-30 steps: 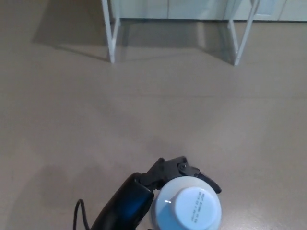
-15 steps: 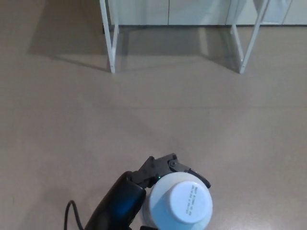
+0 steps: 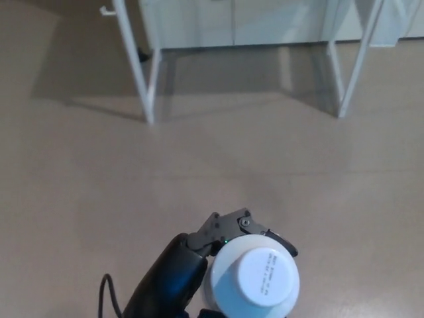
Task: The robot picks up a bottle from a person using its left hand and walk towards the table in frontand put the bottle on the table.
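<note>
Over beige floor (image 3: 79, 185), left robot hand (image 3: 220, 234) gripping bottle (image 3: 255, 281), white table legs (image 3: 136, 66) ahead

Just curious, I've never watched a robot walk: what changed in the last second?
The whole view shifted: the white table legs show further down and more fully, so the camera has advanced toward them. The left hand stays shut on the bottle as before.

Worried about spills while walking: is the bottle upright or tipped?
Upright, or close to it: the bottle shows its round white top facing straight up at the head camera, gripped by the left hand.
</note>
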Available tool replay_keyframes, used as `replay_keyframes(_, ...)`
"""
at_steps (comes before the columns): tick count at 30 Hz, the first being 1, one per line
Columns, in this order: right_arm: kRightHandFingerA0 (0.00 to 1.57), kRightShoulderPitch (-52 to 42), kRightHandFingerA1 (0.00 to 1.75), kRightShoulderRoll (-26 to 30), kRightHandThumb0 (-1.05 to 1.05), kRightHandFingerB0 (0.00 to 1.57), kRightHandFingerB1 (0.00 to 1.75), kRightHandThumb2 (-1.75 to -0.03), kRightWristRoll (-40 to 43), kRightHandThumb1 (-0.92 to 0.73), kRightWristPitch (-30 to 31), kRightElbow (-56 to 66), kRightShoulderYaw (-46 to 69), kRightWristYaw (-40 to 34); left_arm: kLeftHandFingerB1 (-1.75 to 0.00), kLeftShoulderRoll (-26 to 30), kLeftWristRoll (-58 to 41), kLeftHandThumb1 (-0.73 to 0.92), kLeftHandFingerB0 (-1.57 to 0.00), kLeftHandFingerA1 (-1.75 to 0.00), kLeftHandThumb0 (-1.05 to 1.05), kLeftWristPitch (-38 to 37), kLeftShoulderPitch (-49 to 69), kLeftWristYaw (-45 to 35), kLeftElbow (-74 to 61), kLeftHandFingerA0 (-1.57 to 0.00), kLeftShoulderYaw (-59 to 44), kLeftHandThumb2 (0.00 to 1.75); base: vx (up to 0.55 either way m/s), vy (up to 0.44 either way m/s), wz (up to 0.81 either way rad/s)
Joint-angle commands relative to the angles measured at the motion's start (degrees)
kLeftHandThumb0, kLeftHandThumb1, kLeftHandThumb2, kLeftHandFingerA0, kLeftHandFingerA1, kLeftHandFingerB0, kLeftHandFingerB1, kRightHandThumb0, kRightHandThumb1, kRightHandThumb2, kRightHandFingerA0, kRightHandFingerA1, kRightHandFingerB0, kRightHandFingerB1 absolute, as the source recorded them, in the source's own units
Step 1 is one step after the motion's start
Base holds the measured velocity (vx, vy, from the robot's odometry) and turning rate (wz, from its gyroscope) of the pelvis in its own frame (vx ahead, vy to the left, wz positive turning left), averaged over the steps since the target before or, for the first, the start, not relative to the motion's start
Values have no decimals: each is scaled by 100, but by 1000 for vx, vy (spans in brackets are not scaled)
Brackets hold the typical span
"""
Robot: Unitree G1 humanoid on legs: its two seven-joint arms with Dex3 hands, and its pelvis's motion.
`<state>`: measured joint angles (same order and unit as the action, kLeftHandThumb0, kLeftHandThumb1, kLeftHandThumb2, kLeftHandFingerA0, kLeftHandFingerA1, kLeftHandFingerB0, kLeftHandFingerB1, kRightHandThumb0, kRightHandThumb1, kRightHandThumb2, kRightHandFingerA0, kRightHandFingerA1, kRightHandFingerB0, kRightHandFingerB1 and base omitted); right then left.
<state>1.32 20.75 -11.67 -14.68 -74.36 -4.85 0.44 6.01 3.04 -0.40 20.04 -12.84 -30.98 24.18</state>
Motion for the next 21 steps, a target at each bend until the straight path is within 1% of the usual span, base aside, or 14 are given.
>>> replay_keyframes(1,68,38,45,20,-30,57,41,-59,-66,-67,55,-6,-7,-7,-112,14,-110,73,-77,-136,-18,-149,-79,-18,-34,-100,-47,80,496,175,-32)
replay_keyframes(3,66,50,45,20,-29,55,40,-59,-48,-67,90,-12,17,40,-112,4,-163,72,-78,-136,-17,-110,-53,-19,-58,-101,-33,82,558,119,-43)
replay_keyframes(4,68,53,45,19,-29,55,41,-60,-53,-67,95,-16,15,38,-112,14,-159,71,-78,-136,-16,-126,-45,-18,-59,-102,-28,83,510,89,-24)
replay_keyframes(9,66,52,45,19,-30,55,40,-59,-63,-66,92,-18,13,58,-110,55,-71,70,-79,-135,-15,-160,-20,8,-72,-99,-16,84,410,41,4)
replay_keyframes(11,66,58,45,27,-30,55,40,-59,-68,-66,95,-18,12,66,-110,62,-83,70,-78,-137,-15,-167,-34,-9,-73,-93,-3,85,352,-81,9)
replay_keyframes(15,65,113,44,45,-32,53,39,-60,-113,-67,126,-26,-29,108,-107,35,-126,69,-80,-132,-14,-97,-34,6,-65,-97,-17,84,381,-173,14)
replay_keyframes(16,65,132,44,44,-32,53,39,-60,-129,-67,134,-19,-46,102,-107,37,-134,69,-80,-132,-14,-86,-53,-7,-52,-97,-33,84,482,-308,-98)
replay_keyframes(18,65,80,44,38,-31,55,40,-61,-129,-69,127,-18,-49,95,-109,62,-126,69,-79,-132,-14,-147,1,-19,-44,-97,-16,85,450,-29,65)
replay_keyframes(21,67,26,45,18,-31,54,39,-59,-142,-68,117,-30,-52,66,-108,91,-64,70,-78,-132,-13,-229,37,-21,-22,-96,10,85,445,-135,16)
